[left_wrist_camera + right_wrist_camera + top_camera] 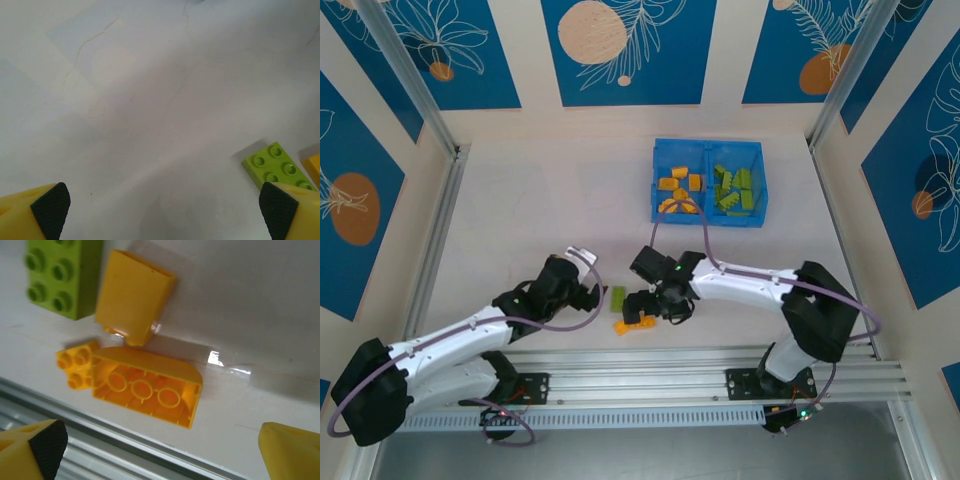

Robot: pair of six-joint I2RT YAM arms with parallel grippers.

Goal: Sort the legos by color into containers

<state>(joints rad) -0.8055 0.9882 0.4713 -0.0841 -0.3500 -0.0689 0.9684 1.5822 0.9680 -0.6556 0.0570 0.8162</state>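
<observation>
- The right gripper is held with fingers spread wide and empty above orange legos by the near rail.
- The left gripper is likewise open, near one green lego.
- Most is judged done: the blue tray is filled by colour, and only these stragglers are left.

In the left wrist view, the green brick runs partly behind the finger at the lower right. An orange brick is cut off by the right edge. In the right wrist view, the top edge crops the green brick. From above, the legos in the blue tray are too small to count.
</observation>
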